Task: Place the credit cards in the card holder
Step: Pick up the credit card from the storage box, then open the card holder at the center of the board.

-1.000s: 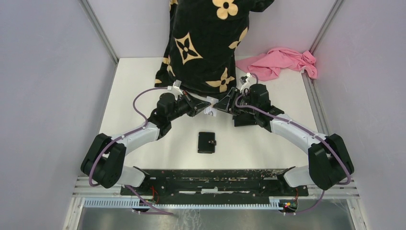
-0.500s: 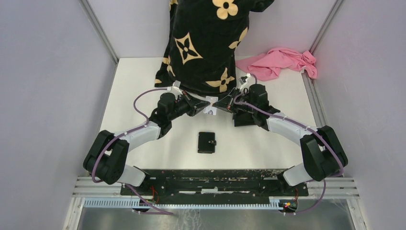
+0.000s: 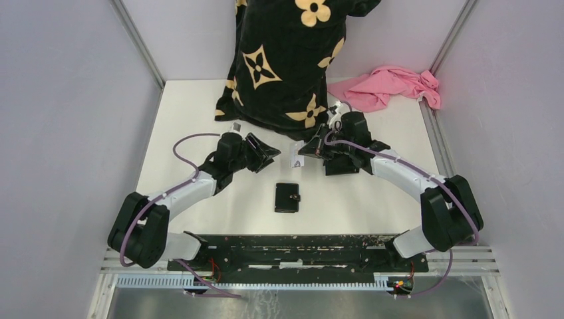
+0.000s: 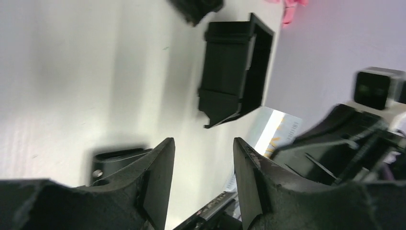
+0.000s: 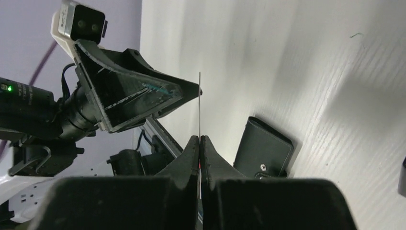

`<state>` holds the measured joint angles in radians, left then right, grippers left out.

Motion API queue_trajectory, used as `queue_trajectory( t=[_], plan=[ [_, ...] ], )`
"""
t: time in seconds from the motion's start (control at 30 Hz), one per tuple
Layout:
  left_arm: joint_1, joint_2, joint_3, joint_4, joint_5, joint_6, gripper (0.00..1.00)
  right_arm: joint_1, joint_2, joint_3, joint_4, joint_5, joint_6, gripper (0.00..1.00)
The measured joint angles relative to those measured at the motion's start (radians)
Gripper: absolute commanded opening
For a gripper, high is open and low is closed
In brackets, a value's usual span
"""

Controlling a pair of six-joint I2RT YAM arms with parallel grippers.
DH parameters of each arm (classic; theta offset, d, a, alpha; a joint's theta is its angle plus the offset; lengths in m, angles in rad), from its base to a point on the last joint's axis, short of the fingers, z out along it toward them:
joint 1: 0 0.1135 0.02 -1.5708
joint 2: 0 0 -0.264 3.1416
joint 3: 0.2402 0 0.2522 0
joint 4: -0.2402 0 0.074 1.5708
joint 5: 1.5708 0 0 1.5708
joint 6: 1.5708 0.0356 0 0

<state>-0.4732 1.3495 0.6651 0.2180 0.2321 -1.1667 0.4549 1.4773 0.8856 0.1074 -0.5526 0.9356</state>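
Over white table [image 3: 372, 199], right pincer [image 5: 199, 140] pinches card [image 4: 275, 130]; left pincer [image 4: 203, 148] parted.

Matt, grained white table [image 3: 346, 206], matt black card holder [image 3: 287, 197], smooth plastic credit card [image 3: 294, 159], pink cloth [image 3: 392, 86].

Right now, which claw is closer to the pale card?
Right. The right gripper is shut on the card, pinching its edge; the left gripper hangs open just to the card's left.

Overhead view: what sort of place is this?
Most likely a lab test cell: a white table boxed in by plain grey walls, with a left arm and right arm bolted to a metal rail.
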Motion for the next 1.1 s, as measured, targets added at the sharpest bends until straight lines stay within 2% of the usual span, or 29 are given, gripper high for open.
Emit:
queue_trajectory(
  t=[0.13,0.3,0.4,0.53,0.6,0.83,1.1],
  plan=[
    [0.000,-0.038,-0.018,-0.113,-0.072,0.051,0.54,0.060,0.000,0.111,-0.191,0.050,-0.120,0.01],
    [0.000,-0.081,-0.085,-0.197,-0.121,0.098,0.45,0.173,0.018,0.233,-0.395,0.151,-0.235,0.01],
    [-0.002,-0.107,-0.112,-0.237,-0.139,0.130,0.37,0.247,0.060,0.294,-0.501,0.226,-0.282,0.01],
    [-0.007,-0.144,-0.149,-0.251,-0.152,0.164,0.20,0.340,0.127,0.352,-0.616,0.334,-0.315,0.01],
    [-0.007,-0.152,-0.164,-0.255,-0.152,0.175,0.17,0.385,0.163,0.380,-0.667,0.386,-0.322,0.01],
    [-0.018,-0.154,-0.186,-0.269,-0.145,0.220,0.04,0.494,0.257,0.456,-0.777,0.559,-0.328,0.01],
    [-0.029,-0.139,-0.192,-0.261,-0.117,0.248,0.03,0.534,0.290,0.466,-0.835,0.720,-0.312,0.01]
  ],
)
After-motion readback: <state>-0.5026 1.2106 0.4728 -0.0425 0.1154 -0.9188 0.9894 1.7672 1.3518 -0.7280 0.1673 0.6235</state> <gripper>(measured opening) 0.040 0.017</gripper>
